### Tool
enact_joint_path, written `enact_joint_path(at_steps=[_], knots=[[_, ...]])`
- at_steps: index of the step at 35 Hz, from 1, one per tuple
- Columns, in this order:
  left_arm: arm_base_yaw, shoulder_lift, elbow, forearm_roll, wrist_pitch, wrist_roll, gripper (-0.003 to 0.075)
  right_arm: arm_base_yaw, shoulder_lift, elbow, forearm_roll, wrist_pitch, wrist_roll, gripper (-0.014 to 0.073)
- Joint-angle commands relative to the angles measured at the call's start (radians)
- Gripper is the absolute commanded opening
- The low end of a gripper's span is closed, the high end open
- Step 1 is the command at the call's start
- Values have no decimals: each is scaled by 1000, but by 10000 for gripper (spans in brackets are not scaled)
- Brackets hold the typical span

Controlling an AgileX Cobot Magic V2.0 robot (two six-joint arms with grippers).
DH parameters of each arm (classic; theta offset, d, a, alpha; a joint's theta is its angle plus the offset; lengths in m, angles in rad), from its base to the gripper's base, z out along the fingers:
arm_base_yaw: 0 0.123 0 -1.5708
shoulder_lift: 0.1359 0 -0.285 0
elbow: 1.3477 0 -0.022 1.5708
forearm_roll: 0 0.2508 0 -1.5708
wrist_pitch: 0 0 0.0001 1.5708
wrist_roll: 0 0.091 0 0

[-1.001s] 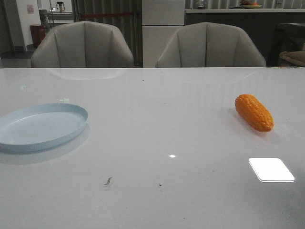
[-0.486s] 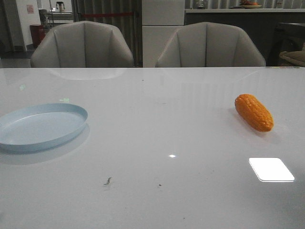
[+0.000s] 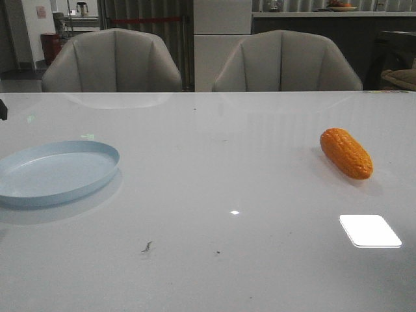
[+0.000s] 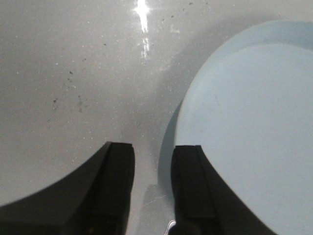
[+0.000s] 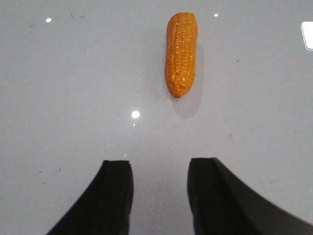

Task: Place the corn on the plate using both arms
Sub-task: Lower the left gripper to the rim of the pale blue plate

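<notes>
The orange corn lies on the white table at the right, alone; the right wrist view shows the corn ahead of my right gripper, which is open and empty, well short of it. The pale blue plate rests empty at the table's left. In the left wrist view the plate fills one side, and my left gripper is open with nothing in it, one finger over the plate's rim, the other over bare table. In the front view only a dark tip of the left arm shows at the left edge.
Two grey chairs stand behind the table's far edge. A flat white square object lies on the table near the front right. Small dark specks dot the tabletop.
A dark tip of the left arm has come into the front view at the left edge. The corn and plate have not moved.
</notes>
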Motion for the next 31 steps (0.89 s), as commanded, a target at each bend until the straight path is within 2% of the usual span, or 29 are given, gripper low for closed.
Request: enact_joint_path(at_steps=[1, 4, 22, 26, 29, 31], knots=[[0, -20, -56, -12, -58, 3, 356, -3, -3, -39, -6, -56, -8, 395], [0, 4, -85, -12, -56, 5, 391, -3, -3, -39, -6, -51, -8, 395], [-52, 137, -171, -13, -16, 5, 379, -3, -3, -39, -6, -51, -8, 395], [-64, 139, -171, -13, -13, 5, 268, -3, -3, -39, -6, -50, -8, 395], [-64, 139, -171, -13, -5, 5, 102, -3, -3, -39, -6, -49, -8, 395], [-64, 139, -171, -13, 0, 5, 96, -3, -3, -39, -6, -49, -8, 395]])
